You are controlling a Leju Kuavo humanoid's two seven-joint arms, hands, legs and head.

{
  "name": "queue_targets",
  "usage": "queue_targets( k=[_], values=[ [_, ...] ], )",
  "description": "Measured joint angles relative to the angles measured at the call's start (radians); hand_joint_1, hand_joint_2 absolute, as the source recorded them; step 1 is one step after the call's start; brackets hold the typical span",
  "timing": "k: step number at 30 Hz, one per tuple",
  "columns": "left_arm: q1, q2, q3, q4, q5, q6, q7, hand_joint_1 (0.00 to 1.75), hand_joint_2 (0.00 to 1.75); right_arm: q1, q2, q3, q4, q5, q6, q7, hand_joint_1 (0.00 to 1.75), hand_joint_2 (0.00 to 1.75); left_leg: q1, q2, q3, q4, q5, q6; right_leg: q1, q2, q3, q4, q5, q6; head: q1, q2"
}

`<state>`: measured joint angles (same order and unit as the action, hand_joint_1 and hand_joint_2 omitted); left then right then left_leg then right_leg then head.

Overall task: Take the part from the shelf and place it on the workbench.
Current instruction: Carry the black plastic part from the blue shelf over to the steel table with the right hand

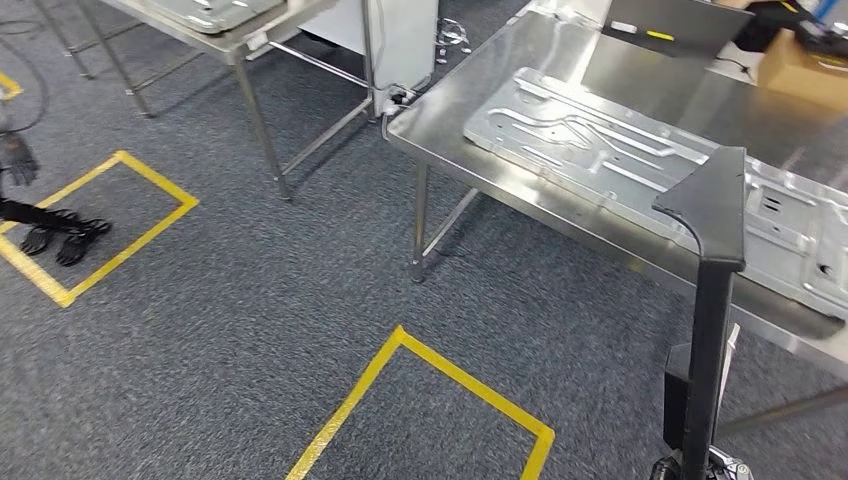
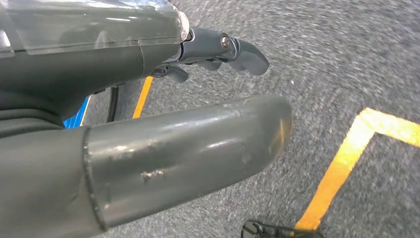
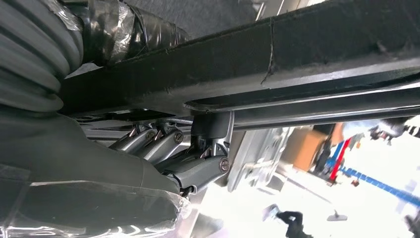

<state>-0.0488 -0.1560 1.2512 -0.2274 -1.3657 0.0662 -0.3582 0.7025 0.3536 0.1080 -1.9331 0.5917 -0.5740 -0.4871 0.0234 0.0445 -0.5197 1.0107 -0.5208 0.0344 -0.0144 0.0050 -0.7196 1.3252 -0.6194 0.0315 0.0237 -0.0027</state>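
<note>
Right hand: you are gripping the black part upright, carrying it beside the workbench.
Left hand: you are hanging it empty, fingers loosely apart.

No text, label, brand or number can be read in any view. The only markings are yellow tape outlines on the grey carpet floor, forming rectangles without lettering, and a small yellow strip on a dark panel at the bench's far edge, too small to read.
</note>
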Motion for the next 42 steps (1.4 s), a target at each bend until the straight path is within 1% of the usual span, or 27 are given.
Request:
queue_targets(
  k=[4, 6, 8, 10, 11, 12, 13, 14, 15, 16, 17, 18, 19, 20, 22, 23, 25, 28, 30, 32, 33, 34, 35, 36, 38, 39, 42],
  values=[
    [0.0, 0.0, 0.0, 0.0, 0.0, 0.0, 0.0, 0.0, 0.0, 0.0, 0.0, 0.0, 0.0, 0.0, 0.001, 0.001, 1.75, 1.75, 0.0, 0.004, 0.0, 0.0, -0.001, 0.0, 0.0, 0.0, 0.001, -0.002, 0.005, 0.0, 0.0, 0.0],
    [-0.001, 0.0, 0.0, 0.0, 0.0, 0.0, 0.0, 0.0, 0.0, 0.0, 0.0, 0.0, 0.0, 0.0, 0.004, 0.002, 1.75, 1.75, 0.0, 0.011, 0.002, 0.0, -0.002, -0.001, 0.0, -0.002, 0.01, -0.019, 0.02, 0.0, 0.0, 0.0],
    [-0.003, 0.0, 0.0, 0.0, -0.001, 0.0, 0.0, 0.0, 0.0, 0.0, 0.0, 0.0, 0.001, 0.0, 0.01, 0.004, 1.75, 1.75, 0.0, 0.024, 0.007, 0.0, -0.006, -0.003, 0.0, -0.01, 0.05, -0.093, 0.064, -0.003, 0.0, 0.0],
    [-0.005, -0.001, 0.0, 0.0, -0.002, 0.0, 0.001, 0.0, 0.0, -0.001, 0.0, 0.0, 0.002, 0.001, 0.016, 0.009, 1.75, 1.75, -0.004, 0.057, 0.021, -0.002, -0.016, -0.016, 0.012, -0.043, 0.116, -0.22, 0.109, -0.019, 0.0, 0.0],
    [-0.007, -0.002, 0.0, 0.0, -0.002, 0.0, 0.001, 0.0, 0.0, -0.001, 0.0, -0.001, 0.003, 0.001, 0.018, 0.012, 1.75, 1.75, -0.006, 0.075, 0.03, -0.004, -0.021, -0.025, 0.015, -0.05, 0.138, -0.265, 0.12, -0.03, 0.0, 0.0],
    [-0.009, -0.001, 0.0, 0.0, -0.003, 0.0, 0.002, 0.0, 0.0, -0.001, 0.0, -0.001, 0.004, 0.002, 0.019, 0.014, 1.75, 1.75, -0.007, 0.078, 0.038, -0.002, -0.03, -0.035, 0.017, -0.051, 0.153, -0.297, 0.126, -0.041, -0.001, 0.0],
    [-0.011, -0.001, 0.0, 0.0, -0.003, 0.0, 0.003, 0.0, 0.0, -0.001, 0.0, -0.002, 0.005, 0.002, 0.019, 0.015, 1.75, 1.75, -0.006, 0.061, 0.036, 0.012, -0.043, -0.04, 0.013, -0.037, 0.155, -0.303, 0.13, -0.049, -0.001, 0.0],
    [-0.012, 0.0, 0.0, 0.0, -0.003, 0.0, 0.003, 0.0, 0.0, -0.002, 0.0, -0.002, 0.006, 0.005, 0.019, 0.016, 1.75, 1.75, -0.005, 0.032, 0.021, 0.046, -0.066, -0.044, 0.009, -0.026, 0.158, -0.309, 0.133, -0.056, -0.001, 0.0],
    [-0.01, 0.0, 0.0, 0.0, -0.003, 0.0, 0.004, 0.0, 0.0, -0.003, 0.0, -0.002, 0.008, 0.012, 0.016, 0.017, 1.75, 1.75, -0.002, -0.002, -0.005, 0.101, -0.096, -0.046, 0.008, -0.017, 0.158, -0.311, 0.135, -0.061, -0.002, 0.0],
    [-0.008, 0.0, 0.0, 0.0, -0.003, -0.001, 0.004, 0.0, 0.0, -0.004, 0.0, -0.003, 0.01, 0.024, 0.011, 0.019, 1.75, 1.75, -0.002, -0.024, -0.04, 0.168, -0.127, -0.048, 0.009, -0.007, 0.158, -0.311, 0.135, -0.065, -0.002, 0.0],
    [-0.006, 0.0, 0.0, 0.0, -0.004, -0.002, 0.005, 0.0, 0.0, -0.005, 0.0, -0.003, 0.012, 0.043, 0.001, 0.023, 1.75, 1.75, -0.001, -0.033, -0.073, 0.23, -0.148, -0.049, 0.009, 0.004, 0.157, -0.31, 0.134, -0.067, -0.002, 0.0],
    [-0.004, 0.0, 0.0, 0.0, -0.006, -0.003, 0.005, 0.0, 0.0, -0.005, 0.0, -0.004, 0.014, 0.066, -0.01, 0.027, 1.75, 1.75, -0.001, -0.037, -0.097, 0.268, -0.15, -0.051, 0.01, 0.014, 0.158, -0.308, 0.133, -0.068, -0.003, 0.0],
    [-0.003, 0.001, 0.0, 0.0, -0.008, -0.006, 0.005, 0.0, 0.0, -0.006, 0.0, -0.004, 0.015, 0.089, -0.021, 0.031, 1.75, 1.75, -0.001, -0.038, -0.104, 0.266, -0.128, -0.051, 0.011, 0.023, 0.161, -0.306, 0.13, -0.068, -0.003, 0.0],
    [-0.004, 0.001, 0.0, 0.0, -0.01, -0.01, 0.005, 0.0, 0.0, -0.008, 0.0, -0.005, 0.016, 0.11, -0.03, 0.034, 1.75, 1.75, -0.001, -0.039, -0.094, 0.227, -0.09, -0.05, 0.011, 0.03, 0.164, -0.302, 0.126, -0.066, -0.003, 0.0],
    [-0.005, 0.003, 0.0, 0.0, -0.013, -0.017, 0.005, 0.0, 0.0, -0.014, 0.0, -0.007, 0.016, 0.137, -0.037, 0.038, 1.75, 1.75, -0.002, -0.044, -0.049, 0.098, -0.014, -0.043, 0.013, 0.04, 0.169, -0.294, 0.116, -0.059, -0.003, 0.0],
    [-0.006, 0.004, 0.0, 0.0, -0.014, -0.018, 0.005, 0.0, 0.0, -0.018, 0.0, -0.008, 0.016, 0.145, -0.037, 0.039, 1.75, 1.75, -0.004, -0.048, -0.032, 0.052, 0.003, -0.039, 0.014, 0.043, 0.17, -0.29, 0.112, -0.054, -0.003, 0.0],
    [-0.009, 0.004, 0.0, 0.0, -0.02, -0.019, 0.005, 0.0, 0.0, -0.024, 0.0, -0.01, 0.015, 0.165, -0.04, 0.039, 1.75, 1.75, -0.009, -0.053, -0.022, 0.023, 0.004, -0.03, 0.016, 0.046, 0.167, -0.288, 0.109, -0.042, -0.002, 0.0],
    [-0.01, 0.005, -0.002, 0.0, -0.04, -0.024, 0.004, 0.0, 0.0, -0.044, -0.001, -0.016, 0.002, 0.248, -0.052, 0.056, 1.75, 1.75, -0.003, -0.049, -0.017, 0.008, 0.009, -0.011, 0.013, 0.038, 0.161, -0.277, 0.099, -0.027, -0.002, 0.0],
    [-0.01, 0.006, -0.005, 0.0, -0.049, -0.03, 0.004, 0.0, 0.0, -0.077, -0.011, -0.022, -0.013, 0.324, -0.065, 0.108, 1.75, 1.75, 0.001, -0.042, -0.012, 0.001, 0.012, 0.0, 0.01, 0.019, 0.123, -0.198, 0.055, -0.017, -0.001, 0.0],
    [-0.011, 0.01, -0.001, 0.0, -0.02, -0.027, 0.006, 0.0, 0.0, -0.116, -0.036, -0.031, -0.018, 0.403, -0.074, 0.205, 1.75, 1.75, 0.001, -0.034, -0.009, 0.001, 0.009, 0.003, 0.004, 0.007, 0.054, -0.072, 0.003, -0.008, -0.001, 0.0],
    [-0.012, 0.013, 0.007, 0.0, 0.012, -0.024, 0.009, 0.0, 0.0, -0.132, -0.053, -0.041, -0.018, 0.438, -0.075, 0.26, 1.75, 1.75, 0.001, -0.032, -0.006, 0.001, 0.006, 0.003, 0.001, 0.004, 0.028, -0.03, -0.004, -0.005, -0.001, 0.0],
    [-0.013, 0.017, 0.02, 0.0, 0.045, -0.02, 0.012, 0.0, 0.0, -0.144, -0.07, -0.055, -0.018, 0.464, -0.075, 0.308, 1.75, 1.75, 0.001, -0.03, -0.002, 0.001, 0.003, 0.002, -0.001, 0.002, 0.019, -0.022, 0.01, -0.003, -0.001, 0.0],
    [-0.014, 0.02, 0.034, 0.0, 0.069, -0.019, 0.015, 0.0, 0.0, -0.153, -0.087, -0.072, -0.018, 0.477, -0.074, 0.338, 1.75, 1.75, 0.001, -0.03, 0.005, 0.001, -0.001, 0.001, -0.002, 0.0, 0.032, -0.057, 0.043, -0.003, -0.001, 0.0],
    [-0.014, 0.023, 0.046, 0.0, 0.083, -0.019, 0.017, 0.0, 0.0, -0.16, -0.101, -0.087, -0.018, 0.481, -0.074, 0.355, 1.75, 1.75, 0.001, -0.03, 0.013, 0.001, -0.006, -0.002, -0.002, -0.003, 0.06, -0.122, 0.087, -0.006, 0.0, 0.0],
    [-0.014, 0.026, 0.061, 0.0, 0.091, -0.02, 0.018, 0.0, 0.0, -0.172, -0.121, -0.109, -0.019, 0.481, -0.074, 0.362, 1.75, 1.75, -0.001, -0.029, 0.023, 0.001, -0.017, -0.01, 0.003, -0.01, 0.115, -0.242, 0.139, -0.015, -0.001, 0.0],
    [-0.016, 0.028, 0.067, 0.0, 0.093, -0.019, 0.019, 0.0, 0.0, -0.176, -0.127, -0.114, -0.02, 0.482, -0.074, 0.363, 1.75, 1.75, -0.002, -0.029, 0.024, 0.0, -0.02, -0.015, 0.006, -0.013, 0.128, -0.273, 0.144, -0.02, -0.001, 0.0],
    [-0.02, 0.033, 0.078, 0.0, 0.094, -0.018, 0.019, 0.0, 0.0, -0.18, -0.137, -0.124, -0.023, 0.485, -0.074, 0.365, 1.75, 1.75, -0.003, -0.026, 0.029, -0.006, -0.028, -0.032, 0.009, -0.01, 0.134, -0.289, 0.135, -0.034, -0.001, 0.0]
  ],
)
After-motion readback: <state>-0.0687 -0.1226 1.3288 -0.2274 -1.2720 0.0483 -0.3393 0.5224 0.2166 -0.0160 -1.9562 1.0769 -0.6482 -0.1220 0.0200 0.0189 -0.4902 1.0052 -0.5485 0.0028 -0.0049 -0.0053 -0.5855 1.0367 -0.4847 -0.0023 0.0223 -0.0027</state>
